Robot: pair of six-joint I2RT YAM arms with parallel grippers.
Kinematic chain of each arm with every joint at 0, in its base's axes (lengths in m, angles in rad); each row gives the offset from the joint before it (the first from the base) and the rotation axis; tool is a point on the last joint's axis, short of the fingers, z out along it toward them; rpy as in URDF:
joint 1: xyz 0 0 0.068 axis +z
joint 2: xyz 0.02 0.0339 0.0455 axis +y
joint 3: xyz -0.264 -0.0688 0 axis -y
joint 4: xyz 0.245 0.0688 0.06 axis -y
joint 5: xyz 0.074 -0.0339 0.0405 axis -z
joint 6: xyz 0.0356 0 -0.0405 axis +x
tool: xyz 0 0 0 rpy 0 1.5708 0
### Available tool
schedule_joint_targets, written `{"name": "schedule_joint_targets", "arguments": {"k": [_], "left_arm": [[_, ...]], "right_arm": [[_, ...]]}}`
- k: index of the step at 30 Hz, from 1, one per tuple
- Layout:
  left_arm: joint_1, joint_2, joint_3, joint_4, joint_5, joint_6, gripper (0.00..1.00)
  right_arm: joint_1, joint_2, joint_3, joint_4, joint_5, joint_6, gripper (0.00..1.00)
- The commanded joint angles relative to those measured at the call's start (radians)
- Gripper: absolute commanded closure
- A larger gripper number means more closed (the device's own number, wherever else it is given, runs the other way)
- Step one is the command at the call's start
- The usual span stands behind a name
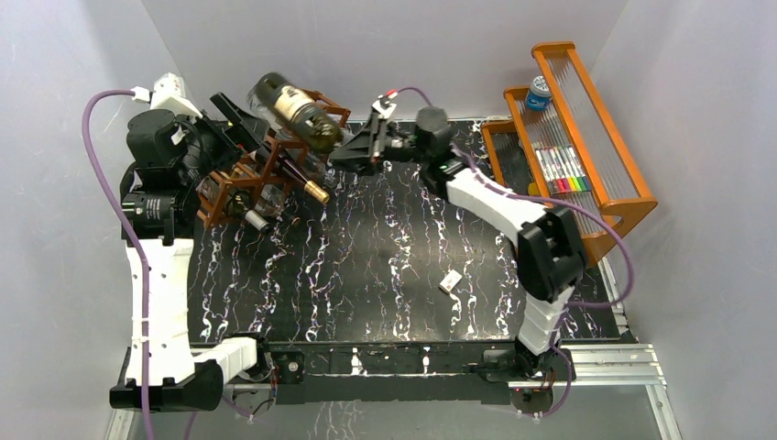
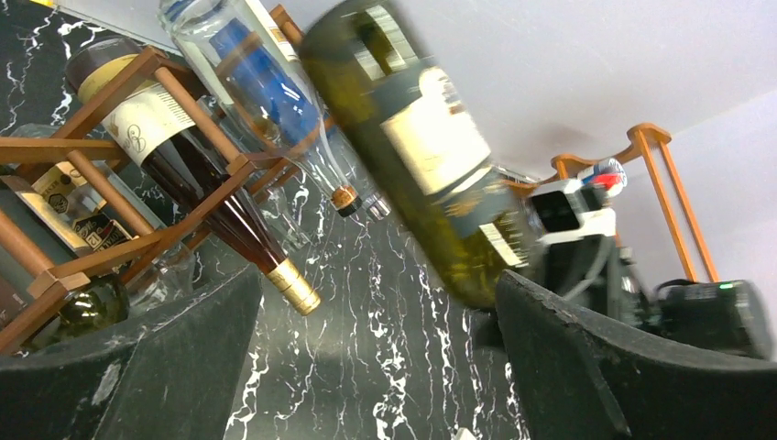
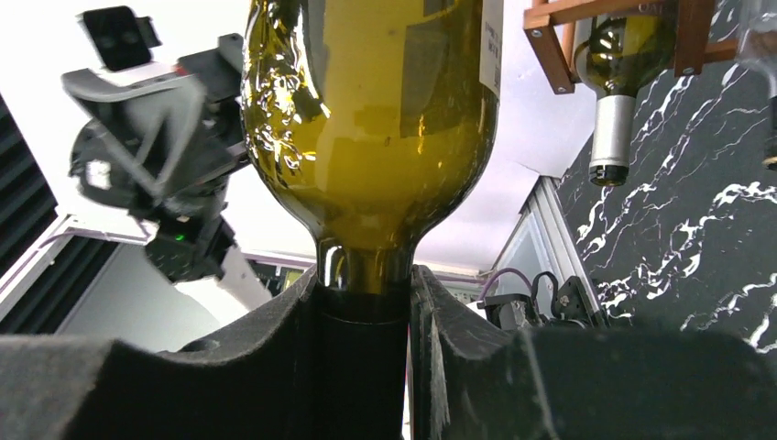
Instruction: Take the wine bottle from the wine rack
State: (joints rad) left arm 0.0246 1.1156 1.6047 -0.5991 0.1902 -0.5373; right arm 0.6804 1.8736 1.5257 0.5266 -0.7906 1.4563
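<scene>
Step in hand is withdrawal: the right gripper (image 3: 365,353), jaws clenched on its neck, holds the wine bottle (image 1: 298,113) tilted just above the wine rack (image 1: 240,179), with the left gripper (image 2: 376,289) beside the rack, jaws released; the next move, I judge, calls for carrying the bottle clear of the rack's bars.

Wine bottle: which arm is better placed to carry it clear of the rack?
Right. The right gripper is shut on the wine bottle's neck; the left gripper hangs open near the wine rack.

Black marble tabletop (image 1: 385,266) with white veins, dark reddish wine rack (image 1: 234,183) sitting far left, orange wooden shelf (image 1: 628,206) at the right edge, 1 small white block (image 1: 450,281) lying mid-right.
</scene>
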Motion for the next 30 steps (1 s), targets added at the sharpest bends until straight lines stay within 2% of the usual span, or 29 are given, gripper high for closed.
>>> {"name": "schedule_joint_targets", "arguments": {"k": [1,5,12,14,18,21,24,30], "left_arm": [[-0.017,-0.003,0.037,0.024,0.069,0.059,0.02],[-0.024,-0.003,-0.015,0.091,0.164,0.082,0.02],[-0.056,0.06,-0.104,0.246,0.33,0.08,0.02],[-0.13,0.093,-0.123,0.274,0.315,0.107,0.02],[-0.358,0.155,-0.152,0.298,0.187,0.207,0.02],[-0.462,0.157,-0.229,0.393,0.156,0.252,0.02],[-0.563,0.139,-0.328,0.5,0.123,0.375,0.02],[-0.731,0.143,-0.458,0.593,0.14,0.712,0.02]], "right_arm": [[-0.126,-0.239,-0.055,0.194,-0.032,-0.011,1.0],[-0.249,-0.387,-0.155,-0.011,-0.065,-0.11,1.0],[-0.407,-0.593,-0.225,-0.568,-0.037,-0.413,1.0],[-0.428,-0.618,-0.234,-0.701,-0.023,-0.488,1.0],[-0.438,-0.626,-0.197,-1.011,0.047,-0.665,1.0],[-0.439,-0.608,-0.153,-1.184,0.09,-0.764,1.0],[-0.438,-0.578,-0.108,-1.331,0.119,-0.863,1.0],[-0.438,-0.534,-0.069,-1.538,0.171,-1.044,1.0]]}}
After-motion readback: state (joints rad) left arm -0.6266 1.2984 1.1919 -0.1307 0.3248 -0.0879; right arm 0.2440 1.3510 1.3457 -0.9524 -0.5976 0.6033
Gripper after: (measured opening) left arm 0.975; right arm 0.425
